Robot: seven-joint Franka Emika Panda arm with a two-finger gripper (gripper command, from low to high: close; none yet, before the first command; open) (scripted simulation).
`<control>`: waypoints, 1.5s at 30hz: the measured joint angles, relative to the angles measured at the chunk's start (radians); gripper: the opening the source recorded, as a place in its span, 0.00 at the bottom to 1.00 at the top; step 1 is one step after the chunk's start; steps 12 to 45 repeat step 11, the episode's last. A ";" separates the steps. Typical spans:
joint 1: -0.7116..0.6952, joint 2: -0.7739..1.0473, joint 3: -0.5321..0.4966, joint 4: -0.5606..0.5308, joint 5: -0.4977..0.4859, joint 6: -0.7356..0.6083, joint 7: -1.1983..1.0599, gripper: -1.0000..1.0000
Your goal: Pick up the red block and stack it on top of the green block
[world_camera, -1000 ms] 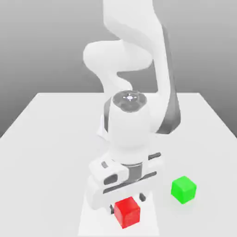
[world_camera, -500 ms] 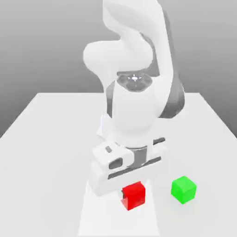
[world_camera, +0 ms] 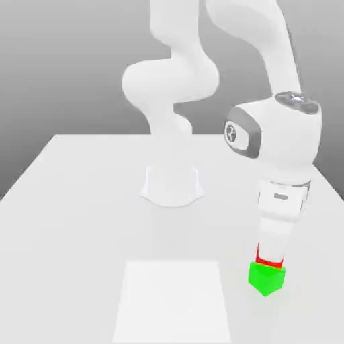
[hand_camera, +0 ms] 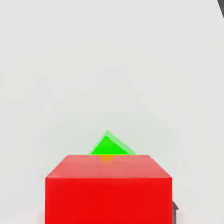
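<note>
- Exterior view: the red block (world_camera: 269, 258) sits directly over the green block (world_camera: 267, 278), seemingly touching its top; just a thin red strip shows beneath the gripper (world_camera: 270, 254).
- Gripper: pointing straight down, fingers closed on the red block's sides.
- Green block: resting on the white table (world_camera: 80, 201), near the front edge toward the exterior view's right.
- Hand view: the red block (hand_camera: 108, 189) lies close under the camera, with a corner of the green block (hand_camera: 107, 146) peeking out beyond it.
- Surroundings: a paler square patch (world_camera: 171, 299) marks the table toward the exterior view's left of the blocks; the arm's base (world_camera: 172, 185) stands farther back.
</note>
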 joint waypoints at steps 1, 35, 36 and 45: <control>0.000 0.000 0.000 0.000 0.000 0.000 0.000 1.00; 0.003 -0.156 0.005 -0.007 0.034 -0.147 -0.025 1.00; 0.003 -0.156 0.005 -0.007 0.034 -0.147 -0.025 1.00; 0.003 -0.156 0.005 -0.007 0.034 -0.147 -0.025 1.00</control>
